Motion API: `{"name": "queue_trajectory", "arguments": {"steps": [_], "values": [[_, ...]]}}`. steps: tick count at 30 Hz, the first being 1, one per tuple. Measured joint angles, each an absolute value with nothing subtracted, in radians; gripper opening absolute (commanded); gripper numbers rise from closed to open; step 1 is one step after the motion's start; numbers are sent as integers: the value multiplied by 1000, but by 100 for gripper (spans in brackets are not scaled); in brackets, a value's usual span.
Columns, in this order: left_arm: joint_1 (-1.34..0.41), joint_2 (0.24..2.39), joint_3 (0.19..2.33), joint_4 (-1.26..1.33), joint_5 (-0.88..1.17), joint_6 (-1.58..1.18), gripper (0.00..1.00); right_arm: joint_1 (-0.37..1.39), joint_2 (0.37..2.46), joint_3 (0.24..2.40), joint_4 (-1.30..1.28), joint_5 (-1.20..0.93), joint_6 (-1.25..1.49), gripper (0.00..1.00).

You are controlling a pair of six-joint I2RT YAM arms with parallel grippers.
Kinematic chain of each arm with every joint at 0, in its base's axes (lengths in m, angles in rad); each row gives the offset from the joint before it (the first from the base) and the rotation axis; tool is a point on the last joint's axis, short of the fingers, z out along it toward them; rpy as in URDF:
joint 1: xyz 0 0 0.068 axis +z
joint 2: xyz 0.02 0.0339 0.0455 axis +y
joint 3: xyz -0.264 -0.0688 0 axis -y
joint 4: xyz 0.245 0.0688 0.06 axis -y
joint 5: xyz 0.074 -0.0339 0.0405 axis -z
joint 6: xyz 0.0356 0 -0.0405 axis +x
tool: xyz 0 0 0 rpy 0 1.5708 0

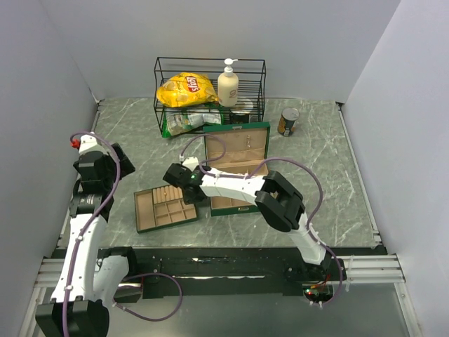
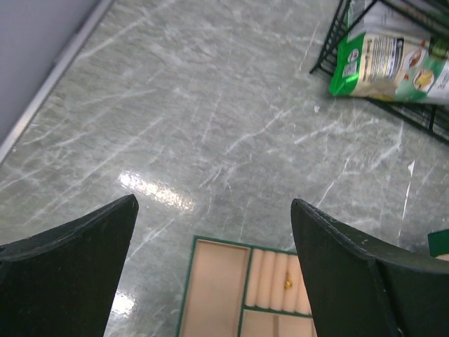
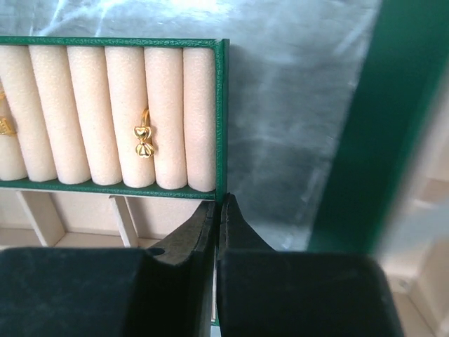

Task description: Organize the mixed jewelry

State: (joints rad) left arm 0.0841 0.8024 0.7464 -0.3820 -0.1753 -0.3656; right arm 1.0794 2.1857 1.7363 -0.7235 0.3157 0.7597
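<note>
So the right claw [image 3: 219,207] was pinched shut on the green rim of the tray [image 3: 222,105]. The gold ring [image 3: 144,140] sat tucked between two foam rolls [image 3: 165,116] there. The left claw [image 2: 214,203] hung wide open above the counter [image 2: 175,105].

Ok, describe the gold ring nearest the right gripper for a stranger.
Find the flat green tray left of the open jewelry box, then its row of cream foam rolls. The gold ring sits in the second groove from the row's right end in the right wrist view. Its front is bow-shaped, and the other gold piece lies far left.
</note>
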Motion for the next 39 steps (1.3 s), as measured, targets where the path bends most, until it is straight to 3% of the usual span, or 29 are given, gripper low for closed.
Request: {"name": "queue_trajectory", "arguments": {"steps": [20, 39], "values": [[84, 726, 746, -383, -289, -389, 96, 1077, 1913, 1528, -710, 368, 733, 0], [84, 717, 746, -384, -319, -388, 96, 1087, 1477, 1195, -689, 573, 675, 0]]}}
